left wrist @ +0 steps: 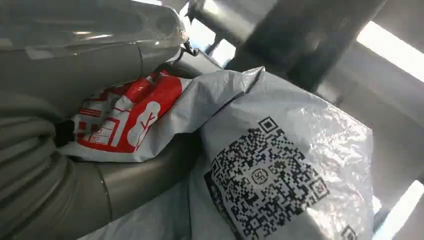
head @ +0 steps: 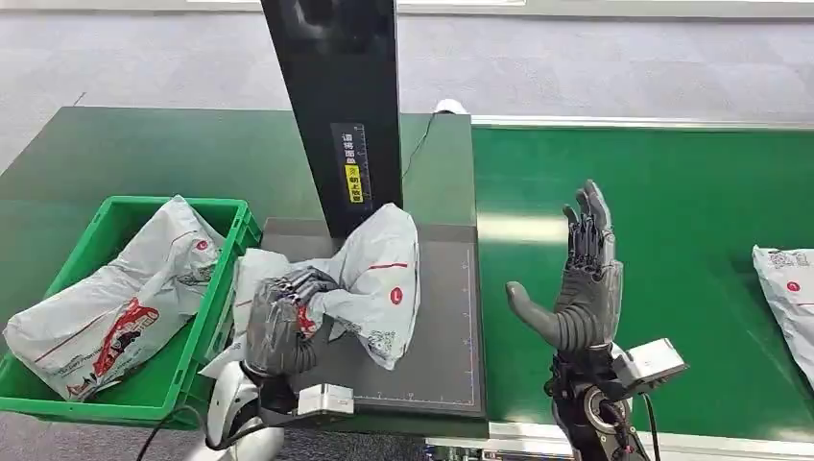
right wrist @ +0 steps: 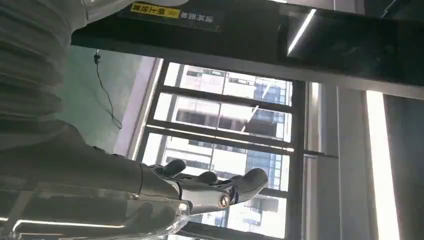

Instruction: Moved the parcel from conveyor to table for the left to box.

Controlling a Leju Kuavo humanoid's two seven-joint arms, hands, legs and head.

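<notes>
Left hand (head: 280, 322) grips the grey parcel (head: 379, 274); right hand (head: 584, 279) spread, holding nothing.

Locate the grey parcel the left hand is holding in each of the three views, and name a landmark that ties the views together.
Head view: the grey parcel sits left of centre on the dark platform, gripped by the left hand.
Left wrist view: the parcel takes up the centre and right, QR code facing the camera.
Right wrist view: not in it.
Shared landmark: the black post, which carries a yellow label.
</notes>
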